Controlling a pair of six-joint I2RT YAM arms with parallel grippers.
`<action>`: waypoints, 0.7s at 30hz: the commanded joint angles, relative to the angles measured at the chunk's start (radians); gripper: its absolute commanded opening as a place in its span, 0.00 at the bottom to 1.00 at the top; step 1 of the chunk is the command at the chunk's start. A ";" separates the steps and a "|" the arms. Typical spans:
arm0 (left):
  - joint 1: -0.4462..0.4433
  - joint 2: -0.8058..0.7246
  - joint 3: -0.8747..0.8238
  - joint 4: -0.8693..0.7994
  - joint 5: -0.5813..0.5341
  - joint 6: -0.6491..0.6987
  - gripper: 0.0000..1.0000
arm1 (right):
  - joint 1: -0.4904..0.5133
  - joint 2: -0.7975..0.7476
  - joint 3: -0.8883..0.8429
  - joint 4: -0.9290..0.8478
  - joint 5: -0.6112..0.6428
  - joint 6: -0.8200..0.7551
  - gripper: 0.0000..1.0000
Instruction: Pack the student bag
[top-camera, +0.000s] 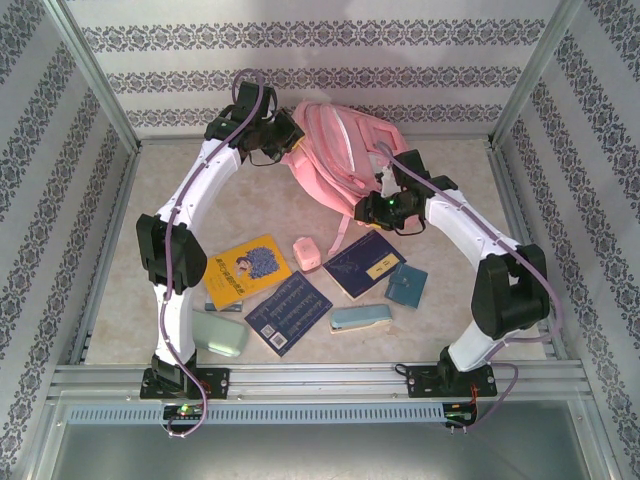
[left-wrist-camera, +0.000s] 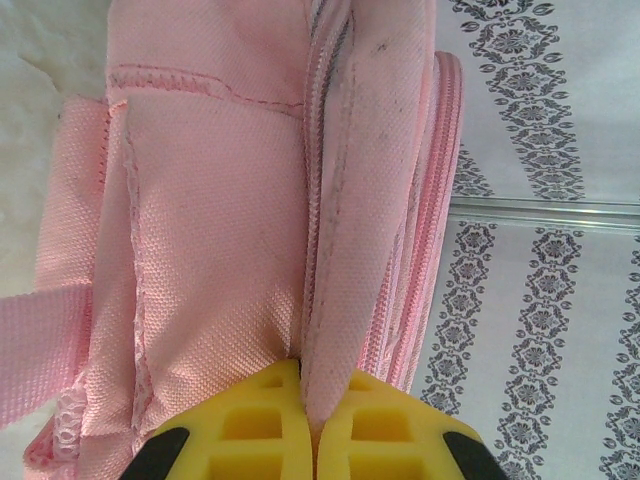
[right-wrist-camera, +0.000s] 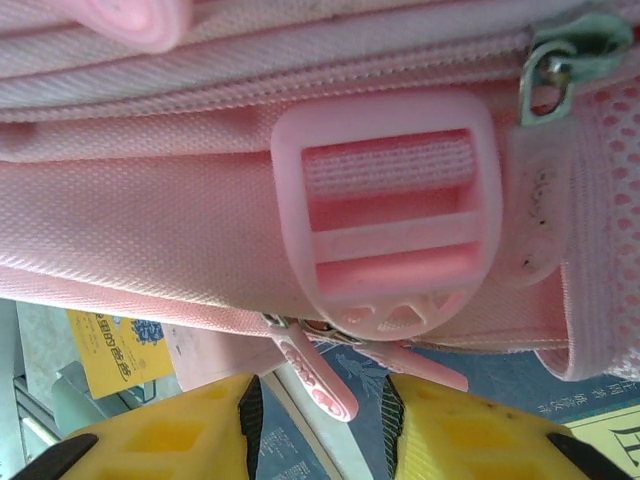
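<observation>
Top external: fixed high behind the arm bases, tilted down, takes in the whole beige tabletop from afar.

Left wrist: looks along the left gripper, very close on the large pink fabric backpack; grey patterned wallpaper wall beyond.

Right wrist: looks past the right gripper, equally close on the backpack's side. Below it shows a yellow-covered paperback book, shared with the top view.

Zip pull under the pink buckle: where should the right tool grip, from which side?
Probably the pink tab near its free end, from below. It hangs clear of the student bag beneath the buckle, between the right tool's open fingers, which can close across it.
</observation>
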 joint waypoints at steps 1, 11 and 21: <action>-0.020 -0.074 0.022 0.026 0.038 0.008 0.00 | 0.007 0.024 -0.010 0.008 -0.036 -0.020 0.38; -0.021 -0.068 0.012 0.034 0.042 0.005 0.00 | 0.033 0.064 0.037 0.022 -0.063 0.005 0.29; -0.021 -0.073 -0.004 0.042 0.043 0.009 0.00 | 0.039 0.102 0.065 0.017 -0.049 0.009 0.05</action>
